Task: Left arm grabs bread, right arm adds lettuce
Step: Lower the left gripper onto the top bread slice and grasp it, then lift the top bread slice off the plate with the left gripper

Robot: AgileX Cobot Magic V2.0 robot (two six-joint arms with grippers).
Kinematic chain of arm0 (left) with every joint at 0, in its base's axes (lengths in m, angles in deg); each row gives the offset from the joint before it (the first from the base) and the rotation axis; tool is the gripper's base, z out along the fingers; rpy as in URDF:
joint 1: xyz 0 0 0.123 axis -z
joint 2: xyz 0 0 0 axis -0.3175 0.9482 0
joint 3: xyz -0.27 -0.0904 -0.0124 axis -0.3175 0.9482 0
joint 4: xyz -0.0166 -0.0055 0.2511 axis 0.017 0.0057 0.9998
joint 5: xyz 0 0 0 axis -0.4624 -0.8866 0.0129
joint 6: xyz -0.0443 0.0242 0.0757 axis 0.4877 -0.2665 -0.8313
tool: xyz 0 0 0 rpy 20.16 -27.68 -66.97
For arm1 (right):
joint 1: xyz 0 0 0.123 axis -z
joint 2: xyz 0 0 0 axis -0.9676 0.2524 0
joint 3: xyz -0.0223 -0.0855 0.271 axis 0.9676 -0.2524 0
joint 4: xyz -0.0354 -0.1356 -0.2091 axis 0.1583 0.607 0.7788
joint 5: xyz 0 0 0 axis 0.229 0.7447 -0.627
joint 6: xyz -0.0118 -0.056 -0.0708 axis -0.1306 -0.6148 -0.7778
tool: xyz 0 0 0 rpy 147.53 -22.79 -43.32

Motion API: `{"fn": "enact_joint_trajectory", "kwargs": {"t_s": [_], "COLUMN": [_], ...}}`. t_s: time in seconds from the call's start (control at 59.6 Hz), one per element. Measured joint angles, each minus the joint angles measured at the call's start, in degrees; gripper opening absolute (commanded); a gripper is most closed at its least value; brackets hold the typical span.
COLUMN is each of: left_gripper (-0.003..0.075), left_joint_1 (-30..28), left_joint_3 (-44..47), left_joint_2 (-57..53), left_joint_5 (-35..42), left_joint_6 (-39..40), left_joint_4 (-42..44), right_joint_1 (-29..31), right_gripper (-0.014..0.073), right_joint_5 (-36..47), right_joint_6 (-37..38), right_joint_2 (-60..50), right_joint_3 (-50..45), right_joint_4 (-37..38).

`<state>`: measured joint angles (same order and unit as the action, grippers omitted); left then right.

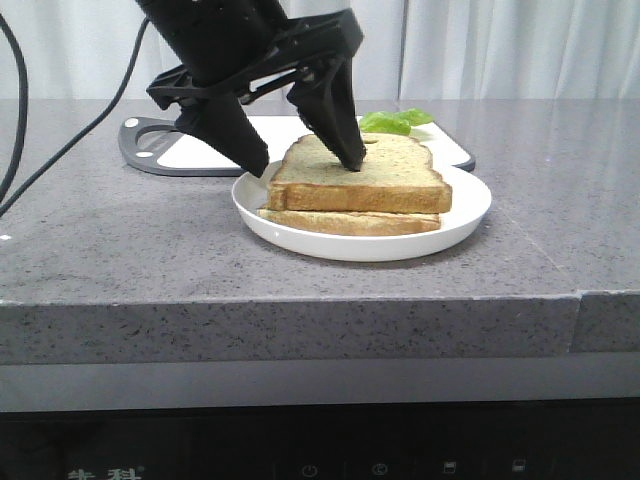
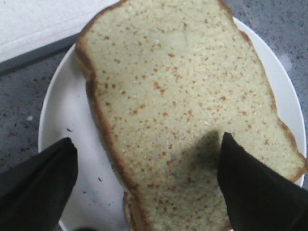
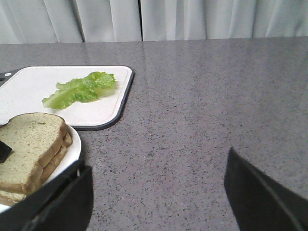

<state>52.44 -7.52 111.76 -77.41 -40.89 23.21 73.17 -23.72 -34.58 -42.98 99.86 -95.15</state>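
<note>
The bread (image 1: 365, 180), a thick speckled slice, lies on a thinner slice (image 1: 350, 222) on a white plate (image 1: 470, 215). My left gripper (image 1: 308, 165) is open and straddles the bread's left edge. One finger's tip (image 1: 355, 158) is at the top face, the other (image 1: 262, 168) over the plate's left rim. In the left wrist view the bread (image 2: 183, 96) fills only part of the space between the fingers of the left gripper (image 2: 147, 139). The lettuce (image 3: 79, 90) lies on a white cutting board (image 3: 29, 86). My right gripper (image 3: 156, 192) is open and empty over bare counter, right of the plate (image 3: 72, 149).
The cutting board (image 1: 200, 150) lies behind the plate, with the lettuce (image 1: 395, 122) at its right end. The grey stone counter's front edge (image 1: 300, 300) runs close below the plate. A black cable (image 1: 15, 120) hangs at the far left. Curtains stand behind.
</note>
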Motion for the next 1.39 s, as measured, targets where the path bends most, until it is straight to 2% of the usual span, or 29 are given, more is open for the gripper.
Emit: {"fn": "enact_joint_trajectory", "kwargs": {"t_s": [0.101, 0.201, 0.386, 0.721, 0.956, 1.174, 1.392], "left_gripper": [0.0416, 0.0281, -0.0021, -0.0021, -0.0021, -0.0021, -0.0021], "left_joint_1": [0.0, 0.1, 0.1, 0.1, 0.1, 0.1, 0.1], "left_joint_3": [0.0, 0.0, -0.3, -0.3, -0.1, 2.0, 10.5], "left_joint_2": [0.2, 0.2, 0.2, -0.5, -7.6, -17.9, -31.6], "left_joint_5": [-0.2, -0.3, -0.4, -0.4, 3.1, 10.2, 14.1], "left_joint_6": [0.0, 0.1, 0.1, 0.1, 0.1, 1.9, 12.2], "left_joint_4": [0.0, -0.3, 0.2, 0.9, 2.6, 10.6, 26.3], "right_joint_1": [0.0, 0.0, 0.0, 0.0, 0.0, 0.0, 0.0], "right_gripper": [0.0578, 0.0578, 0.0578, 0.0578, 0.0578, 0.0578, 0.0578], "right_joint_5": [0.0, 0.0, 0.0, -0.1, -2.7, -2.7, -2.5], "right_joint_6": [0.0, 0.0, 0.0, 0.0, -0.1, -1.0, -2.4], "right_joint_2": [0.0, 0.0, 0.0, 0.0, 0.0, 0.1, 7.3], "right_joint_3": [0.0, 0.0, 0.0, 0.0, 0.0, 0.0, 2.8], "right_joint_4": [0.0, 0.0, 0.0, 0.0, 0.0, 0.0, 0.0]}}
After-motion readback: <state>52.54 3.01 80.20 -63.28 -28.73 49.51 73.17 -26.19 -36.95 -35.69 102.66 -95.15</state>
